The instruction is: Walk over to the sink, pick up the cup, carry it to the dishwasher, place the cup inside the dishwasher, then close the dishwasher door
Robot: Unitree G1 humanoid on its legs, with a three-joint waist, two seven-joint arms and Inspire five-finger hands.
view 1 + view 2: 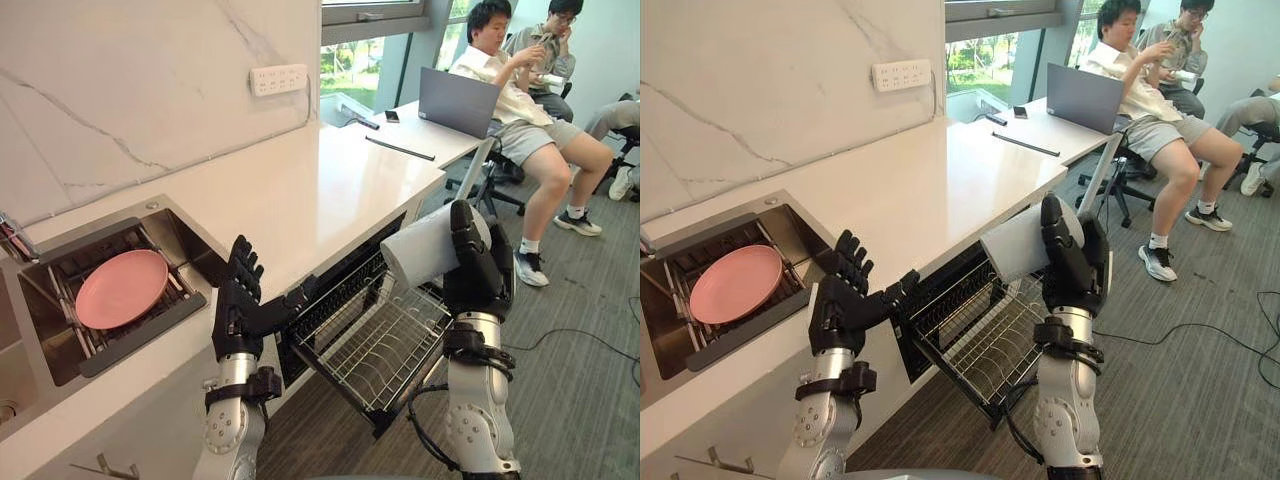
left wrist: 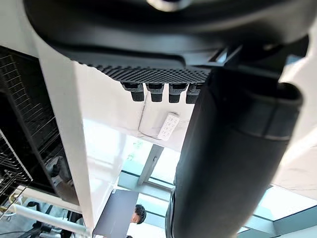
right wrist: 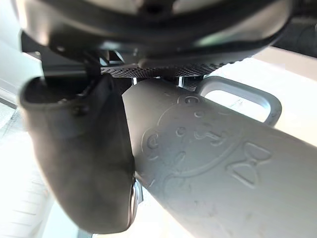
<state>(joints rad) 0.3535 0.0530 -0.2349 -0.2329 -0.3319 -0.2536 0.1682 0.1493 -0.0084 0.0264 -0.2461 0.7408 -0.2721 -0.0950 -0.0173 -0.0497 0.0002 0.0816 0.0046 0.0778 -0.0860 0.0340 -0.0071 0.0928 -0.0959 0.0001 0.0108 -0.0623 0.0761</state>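
Pale grey cup (image 1: 415,255) w/ embossed figure; pink plate (image 1: 122,288); white wall (image 1: 120,90) w/ grey veins.

rack (image 1: 385,345) top open, counter (image 1: 330,190) edge overhangs rear

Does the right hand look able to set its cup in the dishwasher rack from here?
Probably yes: the right hand, shut on the cup, hangs over the pulled-out rack with nothing between them.
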